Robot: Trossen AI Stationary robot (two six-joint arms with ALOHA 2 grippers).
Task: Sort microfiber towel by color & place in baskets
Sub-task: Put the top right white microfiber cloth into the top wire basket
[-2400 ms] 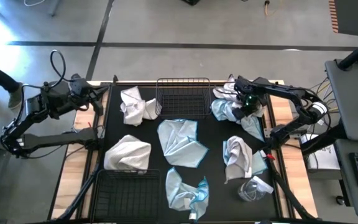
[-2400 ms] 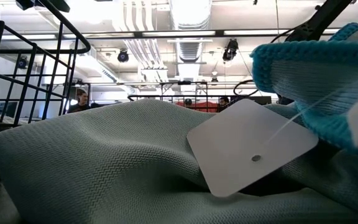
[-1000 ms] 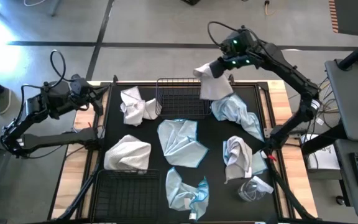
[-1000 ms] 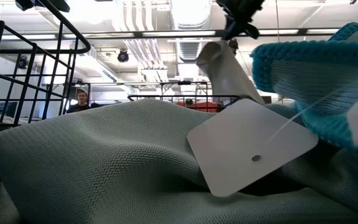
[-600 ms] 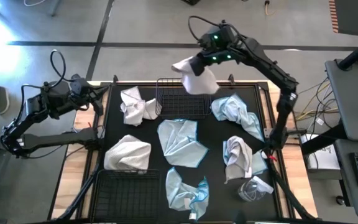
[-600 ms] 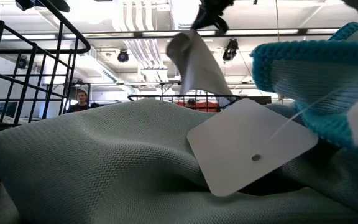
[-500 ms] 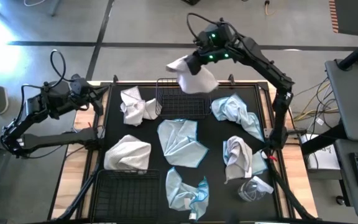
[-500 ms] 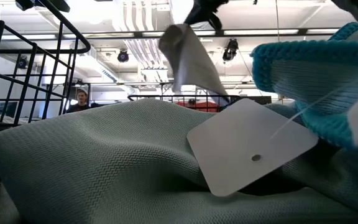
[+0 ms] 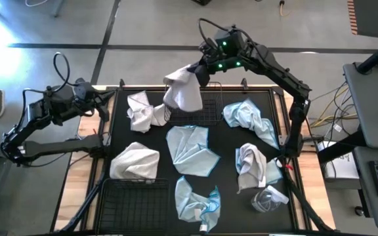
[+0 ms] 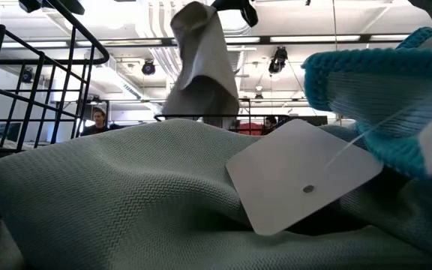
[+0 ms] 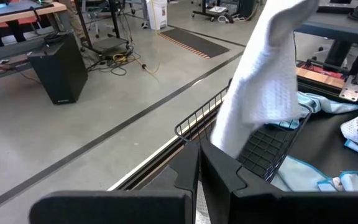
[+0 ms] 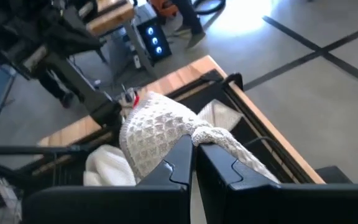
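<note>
Right gripper point(image 9: 202, 69) clamped tight on a white waffle-weave microfiber towel point(image 9: 184, 92), lifted high, presumably so its hanging end clears the rim of the far black wire-mesh basket point(image 9: 209, 111); cloth dangles below the jaws, over that basket's left edge; left gripper point(image 11: 199, 163) closed and empty, parked off the table's left side; other towels lie scattered on the black mat point(image 9: 225, 147).
</note>
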